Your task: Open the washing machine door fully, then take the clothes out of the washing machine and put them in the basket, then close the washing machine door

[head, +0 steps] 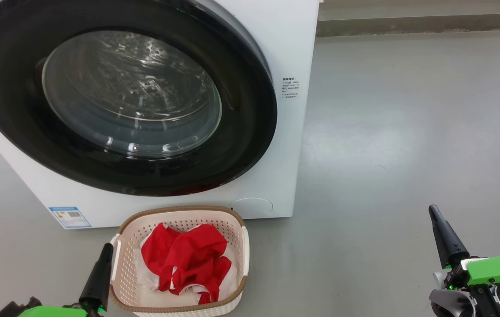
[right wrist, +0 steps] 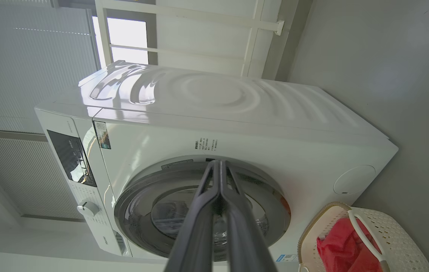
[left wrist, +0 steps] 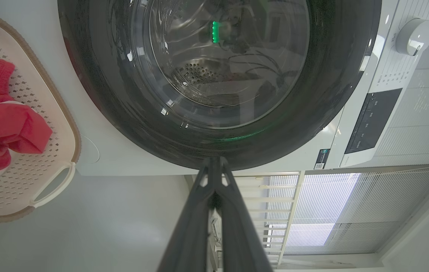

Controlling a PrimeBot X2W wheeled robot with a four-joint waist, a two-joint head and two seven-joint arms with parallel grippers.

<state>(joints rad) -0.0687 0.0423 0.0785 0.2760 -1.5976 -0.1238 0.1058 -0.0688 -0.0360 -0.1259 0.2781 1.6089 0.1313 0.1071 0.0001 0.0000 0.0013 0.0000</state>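
The washing machine (head: 287,48) is a big white box, and its door (head: 131,94), black-rimmed with a glass bowl, lies flat against its front. Through the glass I see bare steel drum. On the floor in front stands the cream basket (head: 179,210), holding the red clothes (head: 186,259) with white trim. Just left of the basket, my left gripper (head: 108,247) is shut and holds nothing. My right gripper (head: 433,209) is shut and empty too, far to the right over the floor. The left wrist view shows my left gripper (left wrist: 214,160) pointing at the door (left wrist: 218,75), with the basket (left wrist: 65,128) and clothes (left wrist: 2,128) at the left edge. In the right wrist view, my right gripper (right wrist: 219,163) points at the washing machine (right wrist: 237,113).
Grey floor (head: 408,132) spreads wide to the right of the machine, up to a wall base (head: 408,24) at the back. A blue label (head: 69,216) marks the machine's lower corner. The control panel and knob (left wrist: 414,36) sit above the door.
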